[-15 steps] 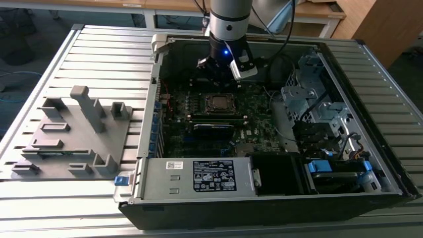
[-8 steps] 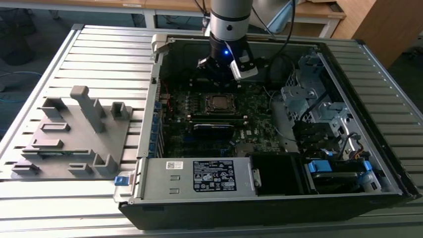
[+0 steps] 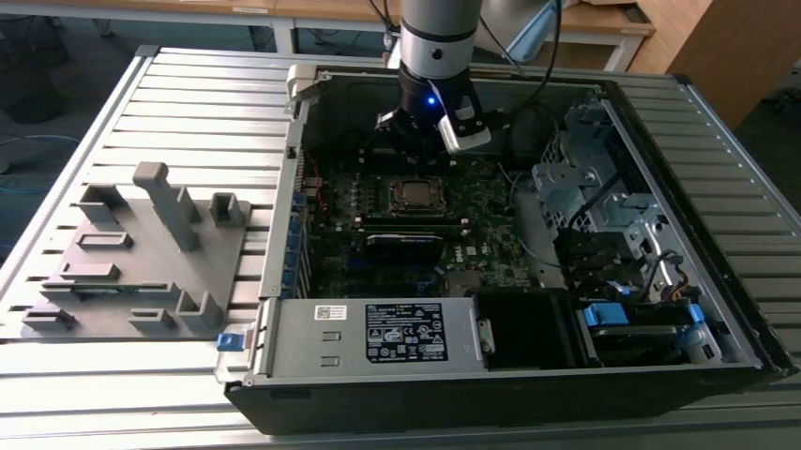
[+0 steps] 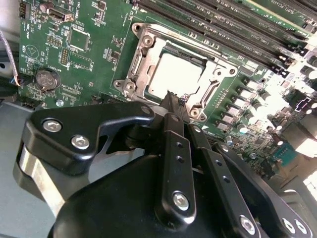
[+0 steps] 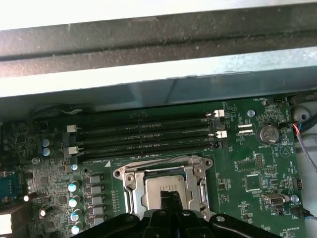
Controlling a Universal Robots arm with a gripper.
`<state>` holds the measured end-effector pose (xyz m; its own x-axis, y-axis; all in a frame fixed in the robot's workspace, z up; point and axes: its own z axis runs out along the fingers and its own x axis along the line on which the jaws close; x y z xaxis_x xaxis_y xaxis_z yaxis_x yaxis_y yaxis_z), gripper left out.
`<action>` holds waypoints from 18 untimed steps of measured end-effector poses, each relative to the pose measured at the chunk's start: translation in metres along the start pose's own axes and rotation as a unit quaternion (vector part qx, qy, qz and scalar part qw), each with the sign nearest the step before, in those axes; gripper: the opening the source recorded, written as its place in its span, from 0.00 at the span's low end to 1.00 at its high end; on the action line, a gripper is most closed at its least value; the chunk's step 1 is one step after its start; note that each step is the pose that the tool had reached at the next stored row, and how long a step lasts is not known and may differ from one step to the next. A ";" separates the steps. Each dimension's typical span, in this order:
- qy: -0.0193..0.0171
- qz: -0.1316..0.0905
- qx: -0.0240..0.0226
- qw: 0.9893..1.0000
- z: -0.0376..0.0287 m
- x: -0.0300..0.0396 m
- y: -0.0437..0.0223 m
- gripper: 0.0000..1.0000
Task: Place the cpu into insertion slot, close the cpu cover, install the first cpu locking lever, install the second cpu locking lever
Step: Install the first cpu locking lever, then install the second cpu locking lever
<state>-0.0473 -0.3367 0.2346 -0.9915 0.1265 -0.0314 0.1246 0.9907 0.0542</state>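
While shut, gripper [image 4: 171, 96] tip over cpu [image 4: 173, 74].

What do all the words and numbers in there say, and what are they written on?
Big black-and-white label on the grey metal box: print too small to read.
Small white sticker beside it: too small to read.
White lettering on the green circuit board, in both wrist views: too blurred to read.
Marks on the round coin battery: too blurred to read.
So only "DELL", in white on the green circuit board in the exterior view, can be quoted.
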 end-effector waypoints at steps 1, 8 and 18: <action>0.000 0.000 0.000 1.000 0.0000 0.0000 0.0000 0.10; 0.000 0.000 0.000 1.000 -0.0092 -0.0003 0.0004 0.10; 0.000 0.000 0.000 1.000 -0.0212 -0.0007 0.0011 0.10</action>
<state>-0.0473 -0.3367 0.2558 -0.9915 0.1264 -0.0314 0.1246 0.9907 0.0541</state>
